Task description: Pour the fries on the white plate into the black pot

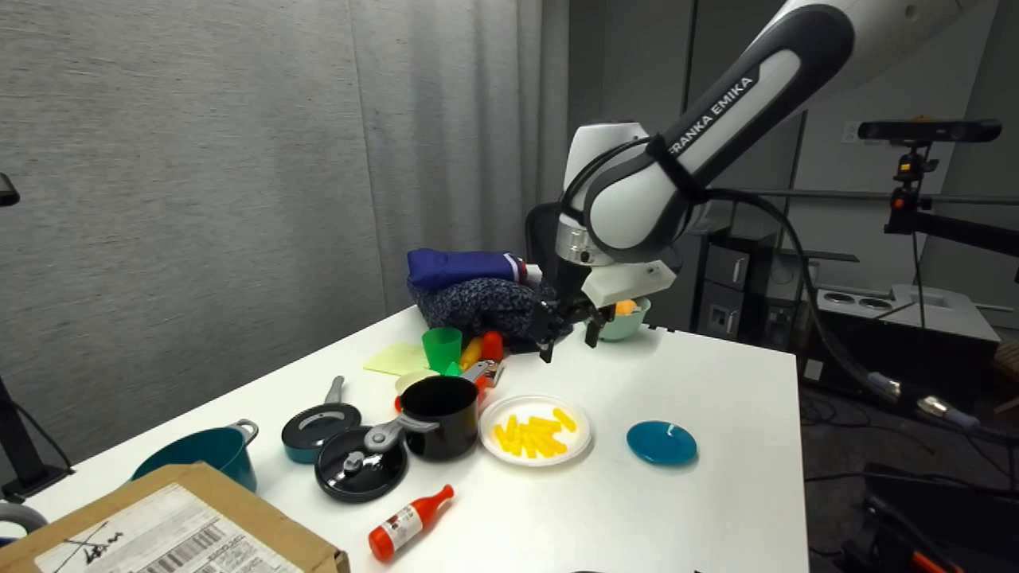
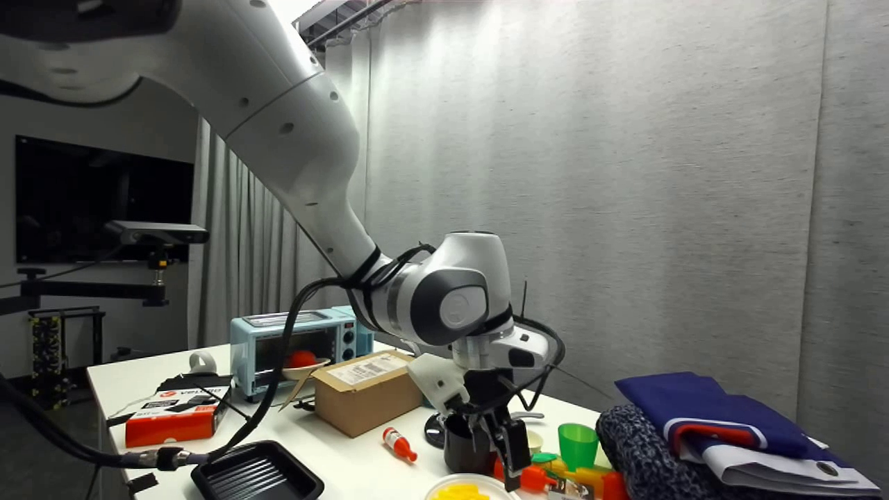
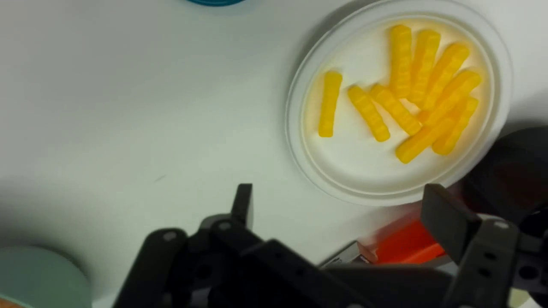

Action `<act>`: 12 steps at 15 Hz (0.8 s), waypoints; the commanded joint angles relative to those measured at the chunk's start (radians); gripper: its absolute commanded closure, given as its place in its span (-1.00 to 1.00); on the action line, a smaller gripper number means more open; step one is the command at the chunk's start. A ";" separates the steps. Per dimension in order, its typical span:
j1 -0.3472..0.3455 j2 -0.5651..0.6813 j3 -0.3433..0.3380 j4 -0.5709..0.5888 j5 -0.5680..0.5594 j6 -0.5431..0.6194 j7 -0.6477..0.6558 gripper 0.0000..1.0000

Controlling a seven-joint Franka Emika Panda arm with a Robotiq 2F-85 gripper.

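Observation:
Yellow fries (image 3: 401, 64) lie loosely on the round white plate (image 3: 364, 169), which rests flat on the table; both exterior views show it too, partly cut off at the bottom in an exterior view (image 2: 496, 484). Close beside the plate stands the black pot (image 1: 442, 434), upright, its inside looking dark; only part of it (image 3: 518, 167) shows at the right edge of the wrist view. My gripper (image 1: 568, 348) hangs above the table, past the plate, its fingers wide apart and holding nothing. In the wrist view the gripper (image 3: 338, 187) has one fingertip overlapping the plate's rim.
A black lid (image 1: 362, 469) and a red bottle (image 1: 410, 521) lie near the pot. Red and orange toys (image 3: 411, 241) sit by the plate, with a green cup (image 1: 442, 348) behind. A teal dish (image 1: 662, 442), a pale green bowl (image 1: 625, 325) and a cardboard box (image 2: 368, 396) surround the area.

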 commanded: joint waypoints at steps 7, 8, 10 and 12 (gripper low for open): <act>-0.054 0.115 -0.006 0.129 0.269 -0.073 -0.273 -1.00; -0.047 0.114 -0.005 0.129 0.268 -0.073 -0.272 -1.00; -0.040 0.114 -0.005 0.129 0.268 -0.073 -0.270 -1.00; -0.039 0.114 -0.005 0.129 0.267 -0.073 -0.270 -1.00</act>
